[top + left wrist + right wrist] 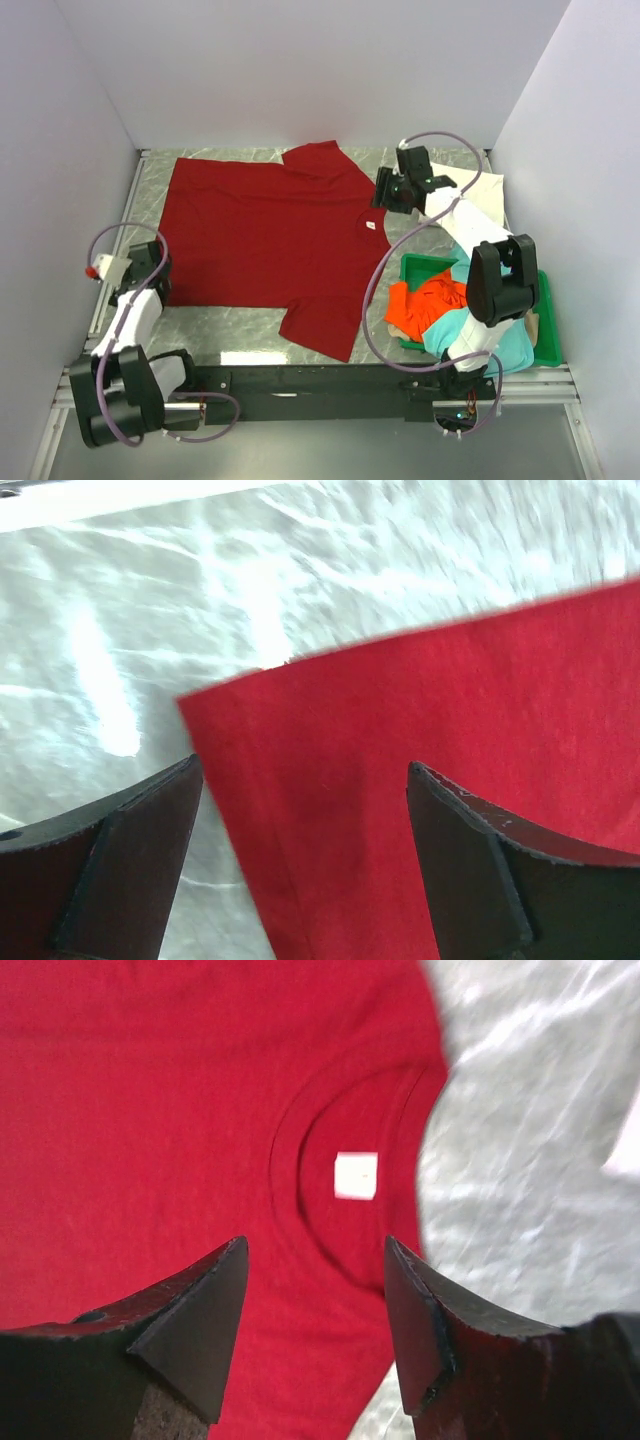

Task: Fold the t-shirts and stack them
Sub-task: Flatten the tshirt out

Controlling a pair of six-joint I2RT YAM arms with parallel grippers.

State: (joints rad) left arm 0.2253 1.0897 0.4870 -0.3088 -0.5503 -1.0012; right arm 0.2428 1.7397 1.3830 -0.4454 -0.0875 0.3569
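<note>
The large dark red t-shirt (265, 235) lies spread flat on the table, collar to the right. My left gripper (158, 265) hovers open over its near left hem corner (230, 710), with red cloth (450, 700) below the fingers and nothing between them. My right gripper (385, 190) stands open just above the collar, where a white label (356, 1175) shows on the red cloth (150, 1110). A white t-shirt (485, 195) lies at the back right under the right arm. Orange (425, 300) and teal (510, 350) t-shirts are bunched in the tray.
A green plastic tray (415, 265) sits at the near right, partly under the right arm. Grey marbled table (230, 325) shows in front of the shirt and along its left edge (120, 630). White walls close in the back and both sides.
</note>
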